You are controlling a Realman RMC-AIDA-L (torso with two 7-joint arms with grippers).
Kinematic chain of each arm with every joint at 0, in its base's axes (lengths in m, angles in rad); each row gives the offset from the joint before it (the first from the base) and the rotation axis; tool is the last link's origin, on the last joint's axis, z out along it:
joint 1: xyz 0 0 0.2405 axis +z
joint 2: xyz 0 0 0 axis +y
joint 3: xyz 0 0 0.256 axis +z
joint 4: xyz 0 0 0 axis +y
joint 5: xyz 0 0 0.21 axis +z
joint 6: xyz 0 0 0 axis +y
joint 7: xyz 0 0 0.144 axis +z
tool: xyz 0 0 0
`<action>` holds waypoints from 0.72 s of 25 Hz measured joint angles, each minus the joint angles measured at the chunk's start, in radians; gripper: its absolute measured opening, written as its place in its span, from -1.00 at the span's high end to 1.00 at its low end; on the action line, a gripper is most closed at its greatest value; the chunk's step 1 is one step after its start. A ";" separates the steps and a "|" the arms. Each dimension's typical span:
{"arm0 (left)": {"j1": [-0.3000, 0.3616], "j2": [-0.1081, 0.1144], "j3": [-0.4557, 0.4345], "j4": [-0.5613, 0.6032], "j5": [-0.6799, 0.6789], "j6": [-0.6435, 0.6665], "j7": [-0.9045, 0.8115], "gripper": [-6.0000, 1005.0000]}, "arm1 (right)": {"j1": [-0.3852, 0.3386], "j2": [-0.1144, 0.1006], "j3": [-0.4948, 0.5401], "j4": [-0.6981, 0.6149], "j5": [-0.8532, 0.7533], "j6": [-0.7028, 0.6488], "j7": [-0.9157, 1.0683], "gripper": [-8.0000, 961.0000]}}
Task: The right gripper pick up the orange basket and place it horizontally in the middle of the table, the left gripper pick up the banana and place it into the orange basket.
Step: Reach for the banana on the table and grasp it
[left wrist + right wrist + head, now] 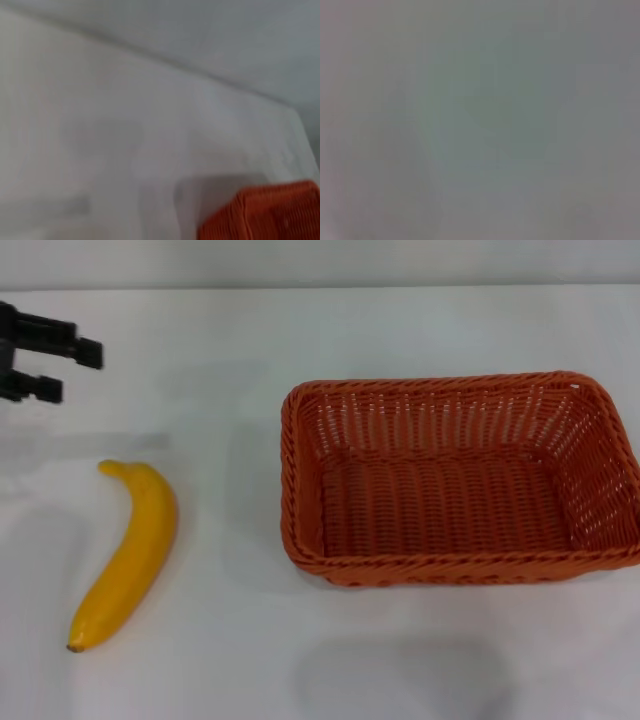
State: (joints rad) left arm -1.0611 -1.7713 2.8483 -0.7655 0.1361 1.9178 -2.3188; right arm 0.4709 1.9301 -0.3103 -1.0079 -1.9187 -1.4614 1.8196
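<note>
The left gripper [62,368] hangs at ten o'clock, fingers spread with nothing between them, above and apart from the banana [128,555], probably staged for its pick. The right gripper is out of view. The orange basket [460,478] sits lengthwise at three o'clock on the table [300,330], empty, woven, braided-rimmed. The smooth yellow banana lies at eight o'clock.

The head view looks steeply down on the surface [300,330] from above, far edge along the top. The left wrist view sits lower and looks slantwise across the surface [100,125] toward a far edge — it shares the basket [460,480] corner [265,212] with the head view. The right wrist view shows only a featureless grey field.
</note>
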 joint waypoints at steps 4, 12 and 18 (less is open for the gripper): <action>-0.072 0.004 0.000 0.042 0.175 -0.028 -0.105 -0.74 | -0.001 -0.004 0.007 -0.004 -0.001 0.073 -0.063 -0.76; -0.138 -0.011 0.000 0.194 0.442 -0.178 -0.243 -0.74 | 0.000 -0.019 -0.001 -0.012 -0.001 0.143 -0.121 -0.76; -0.172 -0.071 -0.001 0.343 0.583 -0.332 -0.305 -0.74 | 0.007 -0.021 0.000 -0.013 0.001 0.166 -0.147 -0.76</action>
State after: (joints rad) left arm -1.2330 -1.8420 2.8472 -0.4226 0.7187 1.5858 -2.6240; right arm 0.4777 1.9096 -0.3108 -1.0210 -1.9182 -1.2959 1.6727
